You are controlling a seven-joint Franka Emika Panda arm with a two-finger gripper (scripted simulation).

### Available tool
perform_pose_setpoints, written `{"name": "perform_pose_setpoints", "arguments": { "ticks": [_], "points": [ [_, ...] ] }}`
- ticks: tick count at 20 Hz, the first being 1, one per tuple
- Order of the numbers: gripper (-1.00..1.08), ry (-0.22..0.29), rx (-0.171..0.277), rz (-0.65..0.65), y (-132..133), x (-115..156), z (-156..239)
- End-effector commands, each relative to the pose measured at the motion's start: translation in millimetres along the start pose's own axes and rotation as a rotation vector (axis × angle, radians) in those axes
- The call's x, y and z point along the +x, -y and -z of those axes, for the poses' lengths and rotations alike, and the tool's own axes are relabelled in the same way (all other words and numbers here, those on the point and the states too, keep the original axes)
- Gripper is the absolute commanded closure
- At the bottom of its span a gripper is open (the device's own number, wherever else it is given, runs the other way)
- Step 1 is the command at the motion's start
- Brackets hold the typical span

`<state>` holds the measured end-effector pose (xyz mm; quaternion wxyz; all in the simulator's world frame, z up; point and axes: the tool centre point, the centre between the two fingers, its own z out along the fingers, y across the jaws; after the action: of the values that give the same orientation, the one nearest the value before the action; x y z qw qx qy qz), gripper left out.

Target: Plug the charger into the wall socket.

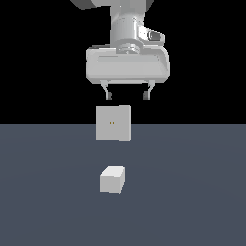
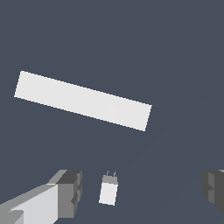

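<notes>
Tool: the tool (image 1: 127,96) hangs high above the scene, fingers pointing down and spread wide apart, with nothing between them.
Fingers: in the wrist view one dark-tipped finger (image 2: 70,192) and the other (image 2: 214,190) sit at opposite edges of the picture, clear of everything.
Wall socket: the wall socket (image 1: 113,123) stands upright on the bench just below the tool in the exterior view, two tiny orange dots at its centre; from the wrist it shows as a long white slab (image 2: 83,100) seen edge-on.
Charger: the charger (image 1: 112,180) rests on the bench, nearer the exterior camera than the socket and apart from it; the wrist view shows it (image 2: 108,191) between the fingers, well below them, two thin prongs pointing toward the socket.
Bench: plain grey-blue bench (image 1: 192,192).
</notes>
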<state>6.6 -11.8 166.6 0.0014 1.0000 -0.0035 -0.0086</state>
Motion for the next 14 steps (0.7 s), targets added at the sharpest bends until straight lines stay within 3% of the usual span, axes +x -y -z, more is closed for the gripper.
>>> {"name": "perform_pose_setpoints", "arguments": {
  "ticks": [1, 14],
  "points": [
    [-0.92, 0.0, 0.0, 0.0, 0.0, 0.0, 0.0],
    [-0.92, -0.022, -0.001, -0.027, 3.1, -20.6, -16.7]
  ]
}}
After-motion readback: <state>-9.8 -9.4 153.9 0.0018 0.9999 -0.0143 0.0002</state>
